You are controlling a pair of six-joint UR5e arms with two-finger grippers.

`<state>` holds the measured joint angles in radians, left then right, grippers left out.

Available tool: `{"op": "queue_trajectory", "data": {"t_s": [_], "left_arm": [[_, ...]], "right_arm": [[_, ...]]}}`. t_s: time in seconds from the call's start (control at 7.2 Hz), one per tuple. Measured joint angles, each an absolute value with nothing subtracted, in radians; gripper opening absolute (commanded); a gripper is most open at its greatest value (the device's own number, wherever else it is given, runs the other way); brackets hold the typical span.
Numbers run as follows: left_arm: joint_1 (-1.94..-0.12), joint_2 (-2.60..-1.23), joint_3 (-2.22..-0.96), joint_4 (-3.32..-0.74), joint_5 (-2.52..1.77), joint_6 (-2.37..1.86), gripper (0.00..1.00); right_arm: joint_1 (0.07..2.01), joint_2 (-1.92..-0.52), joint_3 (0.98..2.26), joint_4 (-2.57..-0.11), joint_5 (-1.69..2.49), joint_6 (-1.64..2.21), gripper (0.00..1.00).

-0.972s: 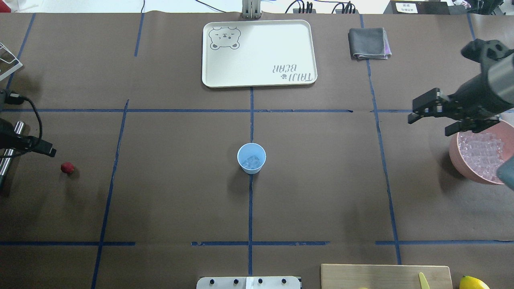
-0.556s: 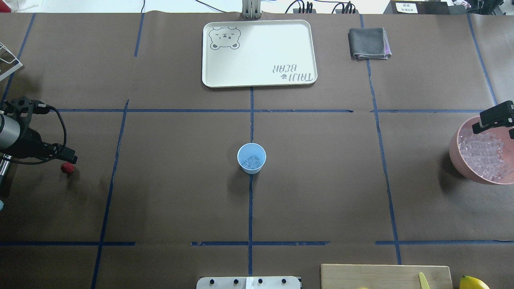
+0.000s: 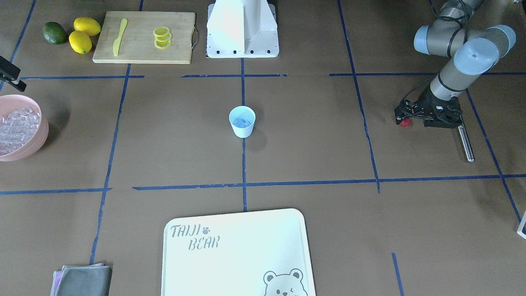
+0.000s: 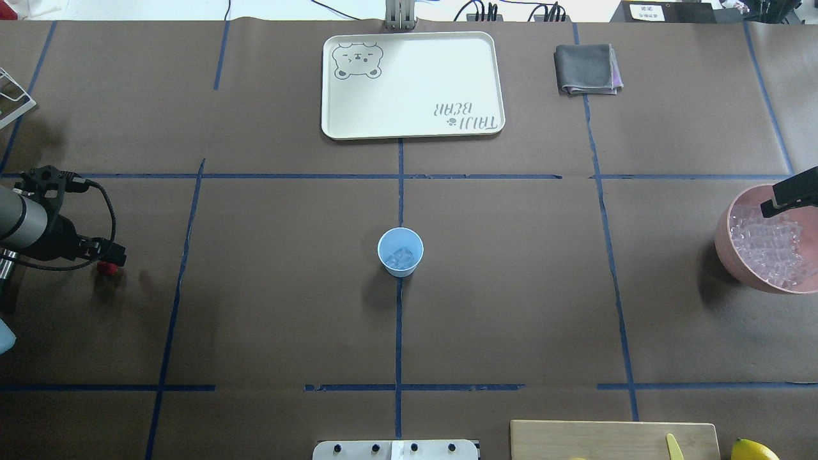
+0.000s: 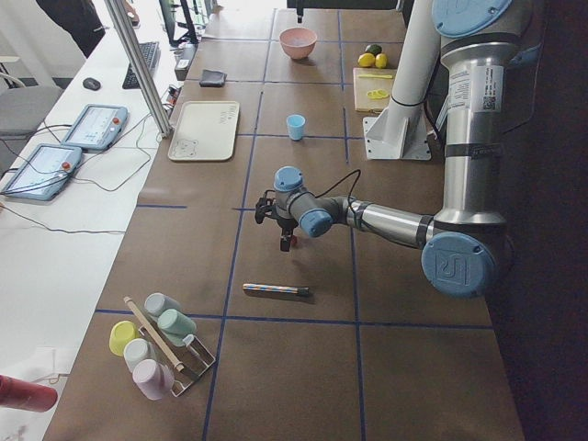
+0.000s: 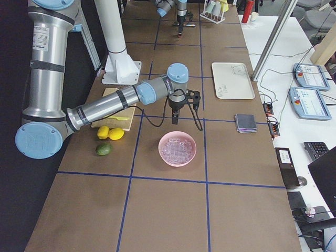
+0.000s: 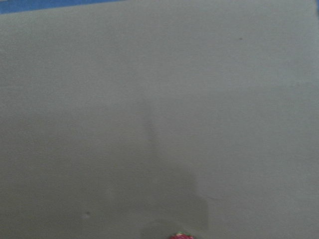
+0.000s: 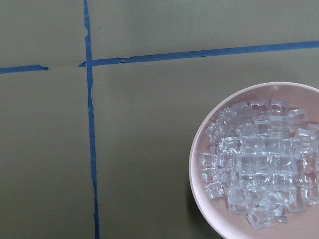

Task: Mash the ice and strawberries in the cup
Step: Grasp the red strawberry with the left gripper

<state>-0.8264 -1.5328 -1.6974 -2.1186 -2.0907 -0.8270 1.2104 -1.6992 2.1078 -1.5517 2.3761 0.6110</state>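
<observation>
— Requesting status on the ice stage.

— Judged done, at least in part. Checked the cup (image 4: 400,252): holds several cubes of ice (image 4: 401,257), stands upright, well apart from both pincers and roughly between them. Cannot confirm whether more is wanted.

— And the strawberry (image 3: 405,122)?

— Not yet in the cup. Lies on the worktop (image 4: 511,306) right at the tip of the left pincer (image 4: 114,257), partly hidden beneath it from overhead. Shows only as a red sliver at the bottom edge of the left wrist view. Cannot tell whether touched or merely neared.

— State of that pincer?

— Spread wide.

— And the right pincer (image 4: 776,201)?

— Hangs over the edge of the pink bowl (image 4: 721,246), which lies directly below, full of spare cubes. Seen only in part at the frame edge from overhead. Spread wide, carrying nothing.

— Mashing?

— Not begun. Noted a metal rod (image 3: 465,142) lying flat just behind the left pincer, on the side away from the cup. Presumed the masher, untouched.

— Remaining, then?

— By judgement: pinch the berry, carry across, drop into the cup, fetch the rod, mash. Well under half complete.
</observation>
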Motion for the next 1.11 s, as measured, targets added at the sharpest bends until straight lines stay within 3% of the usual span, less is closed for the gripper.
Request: {"op": "queue_trajectory", "data": {"t_s": [0.83, 0.97, 1.11], "left_arm": [[-0.82, -1.534, -1.693, -2.119, -2.095, -0.83, 0.89], [-0.819, -1.535, -1.693, -2.119, -2.096, -0.83, 0.85], [-0.816, -1.535, -1.694, -2.119, -2.096, -0.83, 0.65]], "right_arm": [[1.21, -1.693, 2.1, -1.552, 2.376, 0.611, 1.0], [1.21, -1.692, 2.097, -1.551, 2.376, 0.61, 1.0], [1.21, -1.691, 2.095, -1.551, 2.376, 0.61, 1.0]]}}
